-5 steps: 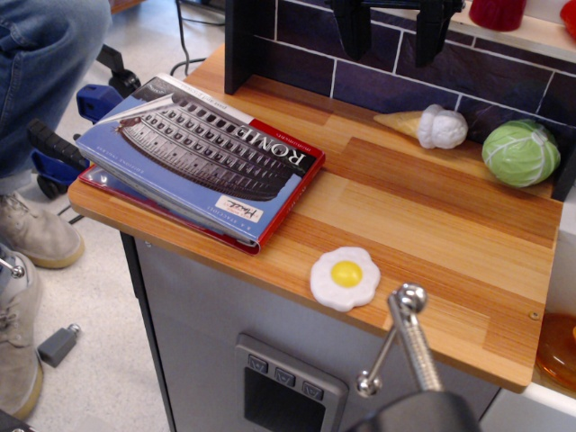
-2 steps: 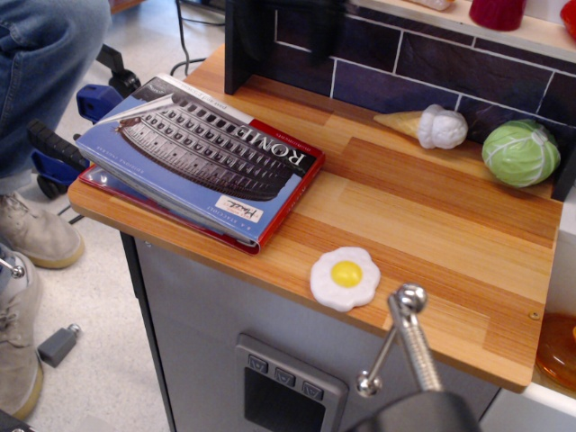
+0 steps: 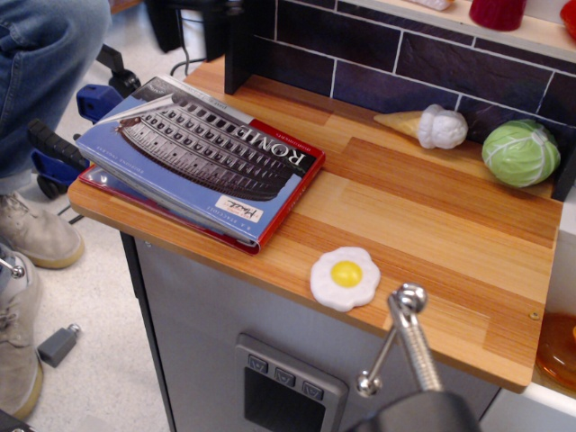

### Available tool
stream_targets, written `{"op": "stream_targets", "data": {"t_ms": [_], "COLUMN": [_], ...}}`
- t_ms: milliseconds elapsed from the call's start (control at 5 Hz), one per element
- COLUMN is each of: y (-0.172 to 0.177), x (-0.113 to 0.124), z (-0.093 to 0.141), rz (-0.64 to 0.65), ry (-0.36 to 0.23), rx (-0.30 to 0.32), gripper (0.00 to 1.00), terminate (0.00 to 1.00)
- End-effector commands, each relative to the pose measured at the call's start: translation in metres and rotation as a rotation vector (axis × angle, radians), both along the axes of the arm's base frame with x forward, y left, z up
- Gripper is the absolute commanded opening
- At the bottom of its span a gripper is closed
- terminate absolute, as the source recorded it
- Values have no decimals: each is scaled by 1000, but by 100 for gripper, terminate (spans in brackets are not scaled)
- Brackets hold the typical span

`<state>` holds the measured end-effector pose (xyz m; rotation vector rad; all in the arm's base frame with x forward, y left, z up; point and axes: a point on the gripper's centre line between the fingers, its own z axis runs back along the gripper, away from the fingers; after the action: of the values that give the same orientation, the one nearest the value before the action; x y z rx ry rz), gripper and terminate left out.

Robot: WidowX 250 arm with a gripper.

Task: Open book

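The book lies shut on the left end of the wooden counter. Its blue cover with the grey Colosseum photo faces up, and the "ROME" title reads upside down toward the right edge. Its left corner hangs over the counter's end. My gripper is a dark, blurred shape at the top left, above and behind the book's far corner, next to the black post. Its two fingers hang apart with nothing between them. It does not touch the book.
A toy fried egg lies near the front edge. An ice cream cone and a green cabbage lie by the dark tiled back wall. A metal rod with ball ends sticks up in the foreground. A person's legs stand at the left.
My gripper has moved left along the back wall, from above the counter's middle to above the book's far corner. The book and the toys have not moved.
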<state>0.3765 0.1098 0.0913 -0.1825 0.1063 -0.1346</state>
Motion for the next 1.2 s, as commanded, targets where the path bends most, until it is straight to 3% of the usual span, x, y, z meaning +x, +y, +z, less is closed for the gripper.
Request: {"op": "stream_targets", "data": {"t_ms": [0,200,400,1000], "y": [40,39,37,10], "x": [-3,-8,-8,-5], "z": [3,-4,-19,-9], "rz": [-52,-68,-22,18], "ry": [-85,-74,-106,-128], "rx": [82,70,22,-38], "gripper": [100,100,100,100], "terminate": [0,0,0,0]}}
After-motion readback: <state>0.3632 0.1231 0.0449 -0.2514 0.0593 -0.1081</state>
